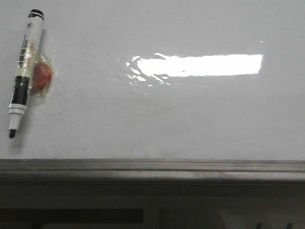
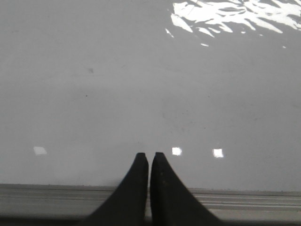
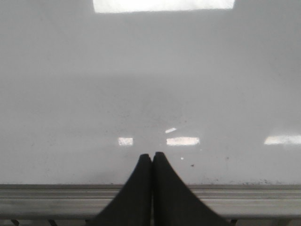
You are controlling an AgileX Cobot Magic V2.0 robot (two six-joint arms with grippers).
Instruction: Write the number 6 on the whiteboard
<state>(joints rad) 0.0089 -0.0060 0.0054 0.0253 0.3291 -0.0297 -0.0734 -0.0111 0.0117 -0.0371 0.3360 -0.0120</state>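
Between the fingertips of the left gripper (image 2: pixel 149 154) only a hairline gap shows in the left wrist view: its 2 black fingers (image 2: pixel 136 188) are pressed together with nothing held, their tips hanging over the lower part of the whiteboard (image 2: pixel 141 94), just above the grey metal ledge (image 2: pixel 56 197) that runs along the board's edge. Likewise the right gripper (image 3: pixel 151 154) has its 2 dark fingers (image 3: pixel 167 193) drawn tight together and empty, tips over the white surface and bases crossing the same ledge (image 3: pixel 51 200). Around both grippers the board is glossy, with faint smudges, small dark specks and a few little square reflections. Neither gripper touches the marker, and neither appears in the front view. From the front, the whiteboard (image 1: pixel 181 119) fills most of the frame, with a bright rectangular glare (image 1: pixel 200 65) across its upper middle and the ledge (image 1: pixel 152 169) along its lower edge. No black stroke of a 6 shows on the white surface in any of the 3 views. At the far left of the board lies a black-and-white marker pen (image 1: pixel 23 69), uncapped, slightly tilted from vertical with its dark tip pointing down toward the ledge. Clear tape (image 1: pixel 35 59) wraps its middle, and a red-orange lump (image 1: pixel 42 76) sits under the tape, touching the right side of the pen's barrel. The marker is well apart from the glare and well above the ledge.
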